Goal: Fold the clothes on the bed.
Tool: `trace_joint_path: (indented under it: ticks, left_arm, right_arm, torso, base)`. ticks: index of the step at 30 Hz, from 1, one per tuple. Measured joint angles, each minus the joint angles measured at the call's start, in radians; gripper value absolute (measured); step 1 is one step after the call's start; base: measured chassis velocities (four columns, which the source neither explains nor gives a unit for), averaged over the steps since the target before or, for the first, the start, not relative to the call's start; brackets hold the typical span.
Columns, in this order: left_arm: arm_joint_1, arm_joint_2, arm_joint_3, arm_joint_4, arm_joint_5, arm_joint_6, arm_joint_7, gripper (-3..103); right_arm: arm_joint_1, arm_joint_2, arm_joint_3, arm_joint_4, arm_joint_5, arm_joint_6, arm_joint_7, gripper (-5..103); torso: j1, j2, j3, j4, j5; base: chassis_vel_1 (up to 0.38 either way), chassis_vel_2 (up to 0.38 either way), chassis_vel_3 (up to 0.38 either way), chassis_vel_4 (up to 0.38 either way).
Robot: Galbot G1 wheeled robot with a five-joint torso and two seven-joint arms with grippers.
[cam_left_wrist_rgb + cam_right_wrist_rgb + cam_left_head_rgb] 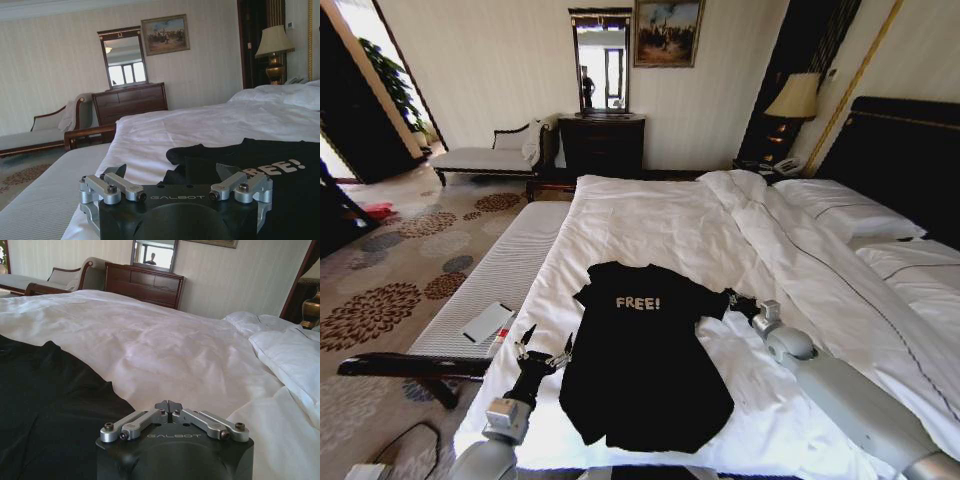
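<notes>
The clothes, a black T-shirt (pixel 642 370) with white "FREE!" lettering, lie spread flat near the front edge of the bed (pixel 670 220). My left gripper (pixel 548 340) stands open just beside the shirt's left sleeve, a little above the duvet. In the left wrist view its fingers (pixel 117 185) are spread wide, with the T-shirt (pixel 285 195) just beyond them on the bed (pixel 200 125). My right gripper (pixel 732 299) sits at the shirt's right sleeve. In the right wrist view its shut fingertips (pixel 168 406) hold nothing and hover over the white bed (pixel 165 345), beside the T-shirt (pixel 45 405).
A pale striped bench (pixel 505 270) runs along the bed's left side, with a white card (pixel 487 322) on it. White pillows (pixel 855 215) and a dark headboard (pixel 905 150) lie to the right. A dresser (pixel 602 145), chaise (pixel 490 155) and lamp (pixel 795 98) line the far wall.
</notes>
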Motion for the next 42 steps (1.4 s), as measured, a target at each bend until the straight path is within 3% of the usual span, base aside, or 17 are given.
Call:
trace_joint_path:
  ticks: [9,16,22,29,37,39,41,42]
  left_arm:
    - [0.015,-0.004,-0.008,-0.006,0.007,-0.003,0.001,100]
    - [0.044,-0.020,-0.026,-0.011,0.017,-0.015,0.005,100]
    - [0.054,-0.024,-0.037,-0.017,0.019,-0.019,0.007,100]
    - [0.072,-0.025,-0.051,-0.024,0.021,-0.020,0.007,100]
    - [0.068,-0.030,-0.044,-0.017,0.024,-0.021,0.008,100]
    - [0.064,-0.030,-0.042,-0.014,0.024,-0.021,0.008,100]
    - [0.063,-0.030,-0.041,-0.013,0.024,-0.021,0.008,100]
    - [0.061,-0.029,-0.040,-0.012,0.024,-0.021,0.008,100]
  right_arm:
    - [0.010,0.017,-0.035,0.030,-0.045,0.016,-0.011,0]
    - [0.108,0.032,-0.154,0.106,-0.129,0.038,-0.013,0]
    - [0.214,0.046,-0.288,0.169,-0.139,0.026,0.004,0]
    - [0.304,0.099,-0.406,0.123,-0.138,0.015,0.015,0]
    - [0.309,0.140,-0.440,0.048,-0.149,0.012,0.016,-1]
    - [0.300,0.148,-0.440,0.052,-0.138,0.002,0.015,9]
    - [0.295,0.152,-0.440,0.061,-0.126,-0.006,0.016,9]
    - [0.291,0.155,-0.441,0.071,-0.116,-0.013,0.017,15]
  torso:
    - [0.000,0.000,0.000,0.0000,-0.0001]
    - [0.000,0.000,0.000,0.0002,-0.0003]
    - [0.000,0.000,0.000,0.0000,-0.0004]
    - [0.000,0.000,0.000,0.0000,-0.0002]
    - [0.000,0.000,0.000,-0.0002,-0.0002]
    - [0.000,0.000,0.000,-0.0001,-0.0001]
    - [0.000,0.000,0.000,-0.0002,-0.0001]
    - [0.000,0.000,0.000,-0.0002,-0.0001]
  base:
    - [0.000,0.000,0.000,0.000]
    - [0.000,0.000,0.000,0.000]
    - [0.000,0.000,0.000,0.000]
    - [0.000,0.000,0.000,0.000]
    - [0.000,0.000,0.000,0.000]
    - [0.000,0.000,0.000,0.000]
    - [0.000,0.000,0.000,0.000]
    - [0.000,0.000,0.000,0.000]
